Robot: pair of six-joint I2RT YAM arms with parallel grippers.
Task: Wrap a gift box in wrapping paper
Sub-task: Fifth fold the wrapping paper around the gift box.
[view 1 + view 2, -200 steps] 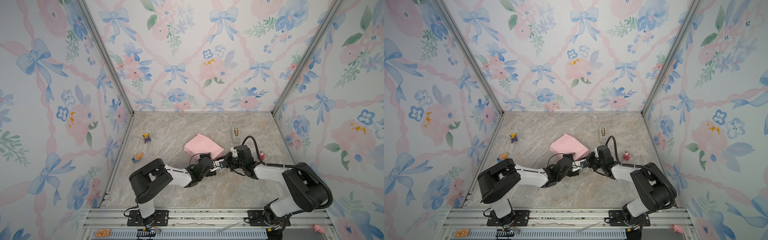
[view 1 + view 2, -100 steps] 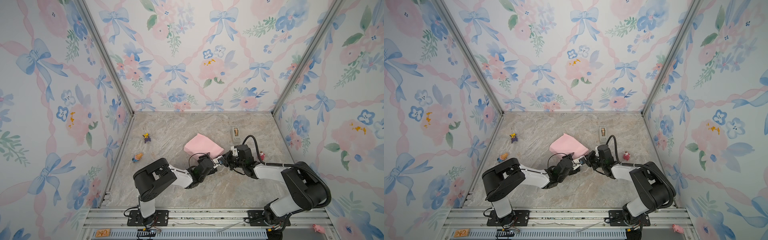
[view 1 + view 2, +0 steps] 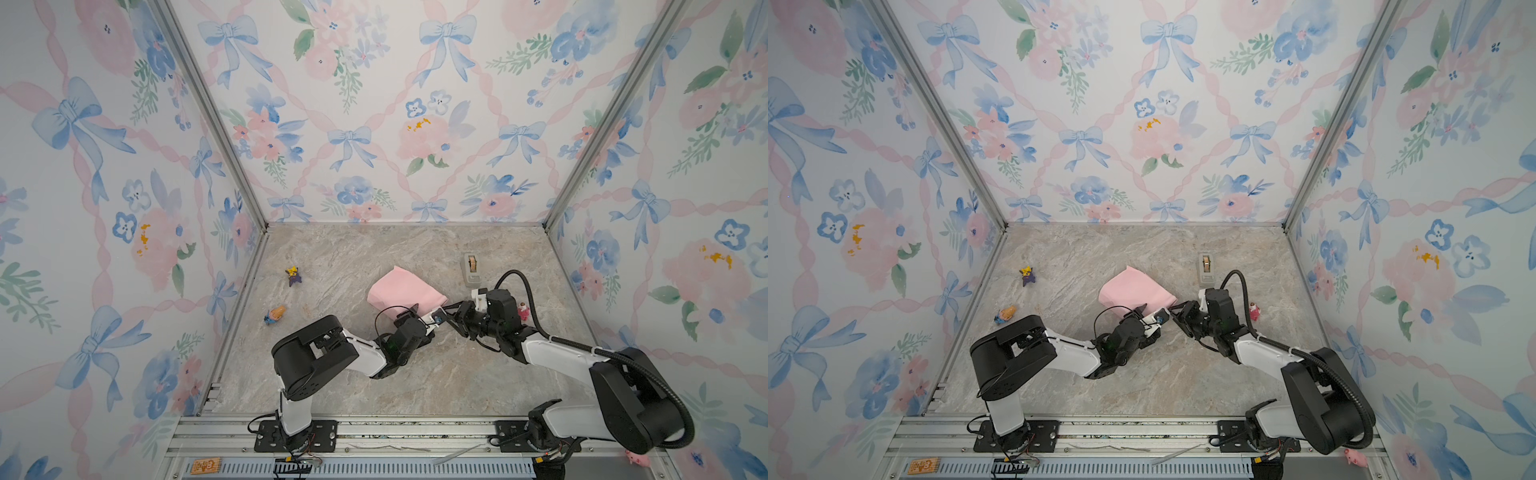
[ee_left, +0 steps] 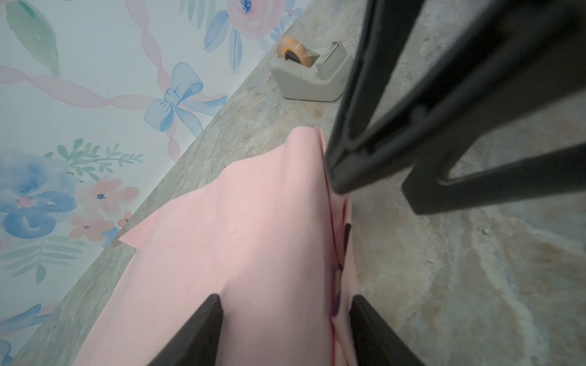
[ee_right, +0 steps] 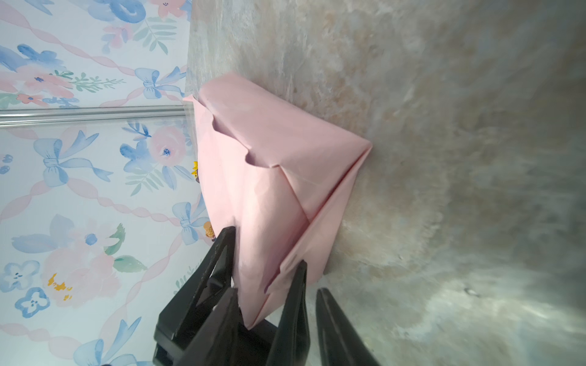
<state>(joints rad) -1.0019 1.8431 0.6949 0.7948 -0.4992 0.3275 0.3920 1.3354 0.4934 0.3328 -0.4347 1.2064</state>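
The wrapping paper [image 3: 405, 289], folded pink side out, lies mid-frame on the tabletop [image 3: 332, 257] in both top views. The left claw [image 4: 287, 301] straddles its near corner, jaws apart; whether it squeezes, I cannot tell. The right claw [image 4: 374, 193] stands open beside that corner, gripping nothing.

The left arm [image 3: 316, 361] and the right arm [image 3: 623, 399] are built alike: bulky matte-black joint housings joined by smooth white links, each on a black bolted base plate [image 3: 324, 434]. A thick corrugated black hose [image 3: 514, 272] runs along the right arm, and a thin black cable [image 3: 390, 308] loops at the left wrist. The right gripper's [image 4: 377, 196] fingers [image 4: 355, 95] are black too — open triangular frames.
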